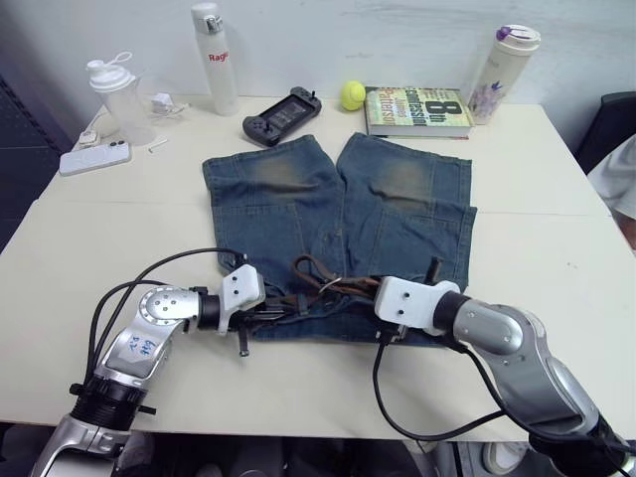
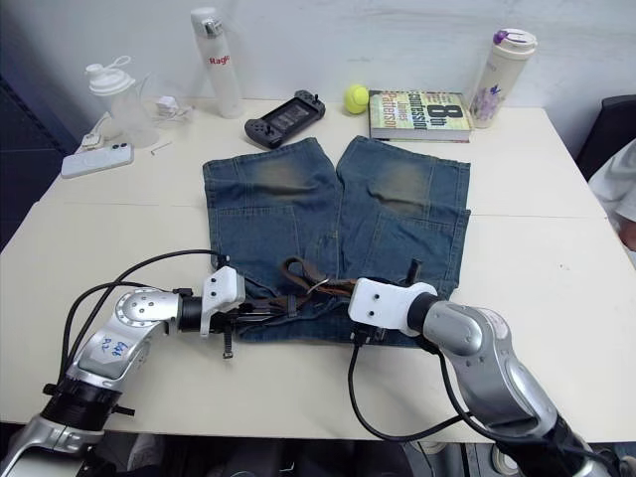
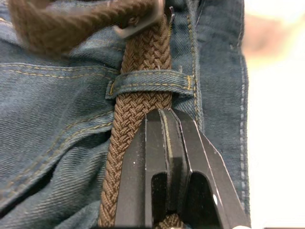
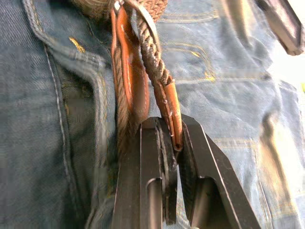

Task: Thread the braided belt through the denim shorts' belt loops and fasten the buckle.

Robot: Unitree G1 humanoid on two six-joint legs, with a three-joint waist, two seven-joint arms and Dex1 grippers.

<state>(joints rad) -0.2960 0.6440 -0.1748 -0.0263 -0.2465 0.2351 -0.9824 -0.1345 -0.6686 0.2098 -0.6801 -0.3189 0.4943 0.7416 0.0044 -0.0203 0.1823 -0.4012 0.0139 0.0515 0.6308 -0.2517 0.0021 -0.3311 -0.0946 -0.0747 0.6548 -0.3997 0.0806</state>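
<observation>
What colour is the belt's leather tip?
Orange-brown leather tip, clearest in the right wrist view.

Overall light: bright, even and soft across the worktop; it seems to fall from above.
Shadows: faint and short beside the white bottle and the book; a darker soft one lies on the worktop under the near edge of the denim shorts.
Glare: pale sheen on the metal arm shells near the shorts; the worktop in the left wrist view washes out to near white beside the shorts' edge.
Focus, left wrist view: the braided belt and belt loop are sharp; the buckle beyond the loop is blurred.
Focus, right wrist view: smeared in places, worst away from the belt.
</observation>
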